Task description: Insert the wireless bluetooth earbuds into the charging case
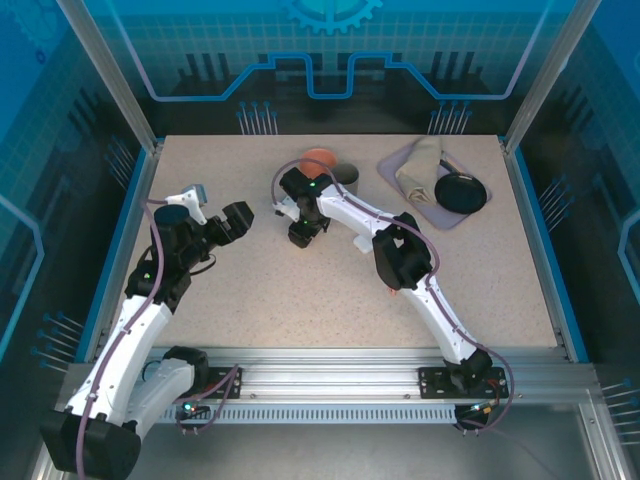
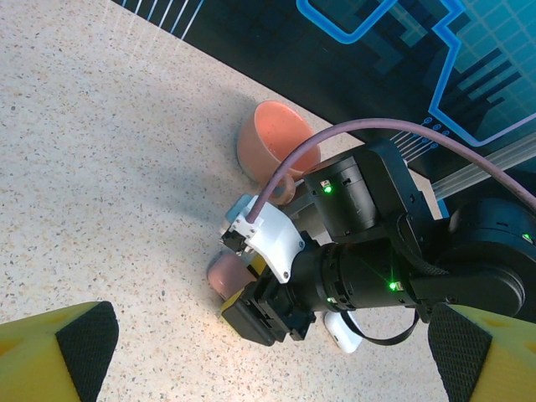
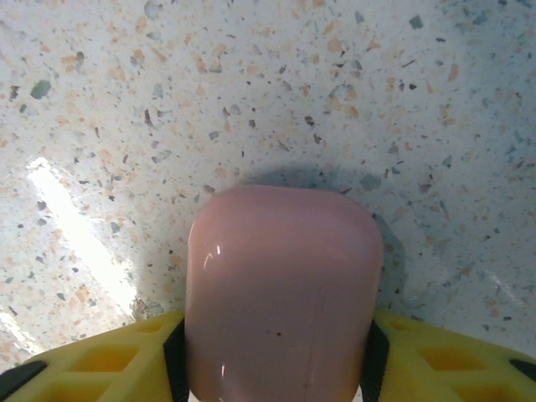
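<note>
Two cases lie on the tabletop (image 1: 250, 300), both partly covered in the left wrist view. The pink charging case (image 3: 283, 285) sits half under the right gripper (image 1: 302, 234). The white case (image 2: 344, 332) is tucked beneath that wrist.

Pink case: lid shut, inside hidden, near end cut off by the frame edge in the right wrist view. From above it is hidden under the gripper.

Right arm: runs diagonally forward-left from its base, elbow bent, wrist pitched down near the salmon mug (image 1: 318, 158). Pads (image 3: 176, 362) sit flush on both sides of the case with no gap seen, but are still closing.

Left arm: folded. Left gripper (image 1: 240, 221) is aimed at the right gripper, fingers wide apart.
</note>
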